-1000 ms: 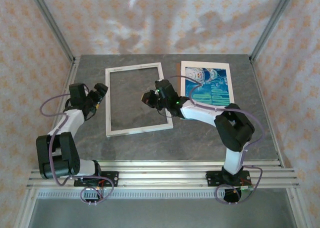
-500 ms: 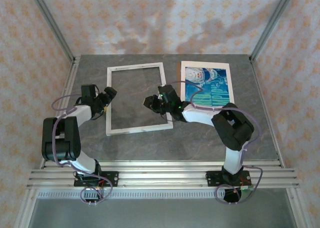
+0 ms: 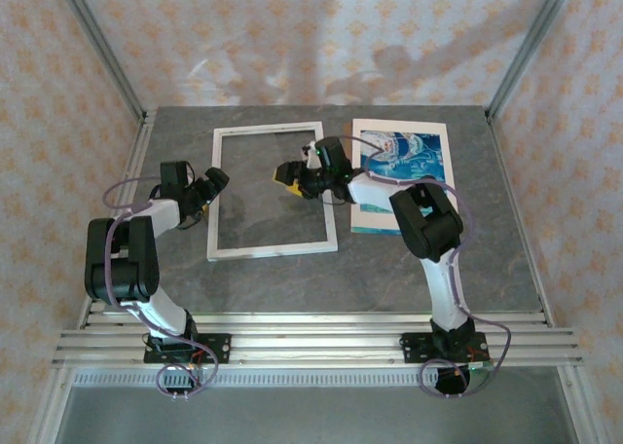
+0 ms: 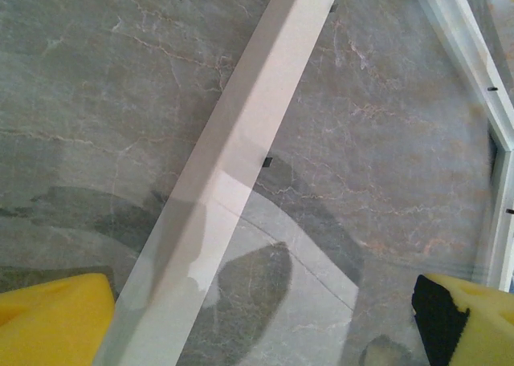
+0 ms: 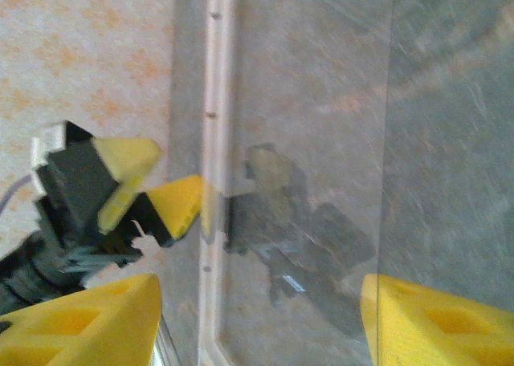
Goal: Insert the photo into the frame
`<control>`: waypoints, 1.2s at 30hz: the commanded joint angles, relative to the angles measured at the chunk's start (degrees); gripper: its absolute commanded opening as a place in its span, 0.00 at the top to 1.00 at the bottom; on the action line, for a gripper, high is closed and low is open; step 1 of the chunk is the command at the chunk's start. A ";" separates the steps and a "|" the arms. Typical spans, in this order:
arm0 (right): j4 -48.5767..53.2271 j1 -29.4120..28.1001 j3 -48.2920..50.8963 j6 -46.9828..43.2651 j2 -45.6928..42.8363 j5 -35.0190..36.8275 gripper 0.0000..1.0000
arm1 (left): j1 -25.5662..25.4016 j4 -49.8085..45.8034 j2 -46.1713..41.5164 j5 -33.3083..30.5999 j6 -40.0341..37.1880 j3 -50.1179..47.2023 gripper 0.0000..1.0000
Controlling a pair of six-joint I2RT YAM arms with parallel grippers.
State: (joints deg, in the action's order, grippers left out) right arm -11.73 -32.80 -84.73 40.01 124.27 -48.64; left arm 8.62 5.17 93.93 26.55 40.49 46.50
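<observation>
Viewing from above: I saw the frame (image 3: 273,250) lying flat on the grey marbled surface (image 3: 292,278), with the photo (image 3: 414,162) flat just to its right, outside it.
Frame: white and narrow-bordered, its centre open to the stone, its long sides running away from the arm bases.
Photo: a teal-blue print with a white figure, face up. Its left edge lay near the frame's right border, and the right arm crossed over its near left part.
Left fingers (image 3: 213,183): they were at the frame's left border, about midway along it. In the left wrist view the yellow pads (image 4: 50,318) stood spread wide. The frame's border ran diagonally through the gap with stone showing on either side of it, and the pads had hold of nothing.
Right fingers (image 3: 290,183): they sat over the frame's open centre, close to its right border, pointing toward the left arm. In the right wrist view the two yellow pads (image 5: 88,322) were well apart with only a clear pane between them, so I read them as parted and empty.
Across the frame: the right wrist view also caught the left fingers at the far border, with the patterned wall (image 5: 80,61) behind.
</observation>
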 commanded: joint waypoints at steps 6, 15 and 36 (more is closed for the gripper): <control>17.76 1.47 -14.83 -13.62 8.73 1.65 0.33 | -0.19 -5.56 2.67 0.81 -1.37 0.49 0.00; 27.79 2.54 -29.14 -18.04 17.29 4.43 0.33 | -0.23 -6.54 4.36 1.53 -2.20 1.37 0.00; 18.46 2.05 -34.54 -6.99 23.22 -8.63 0.46 | -0.19 -7.98 5.65 1.75 -3.22 2.45 0.00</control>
State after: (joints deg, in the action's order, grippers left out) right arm 10.59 -29.85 -118.83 29.71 146.45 -52.93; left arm 8.64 3.46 96.90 26.76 37.50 49.47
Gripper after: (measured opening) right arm 0.546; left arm 0.996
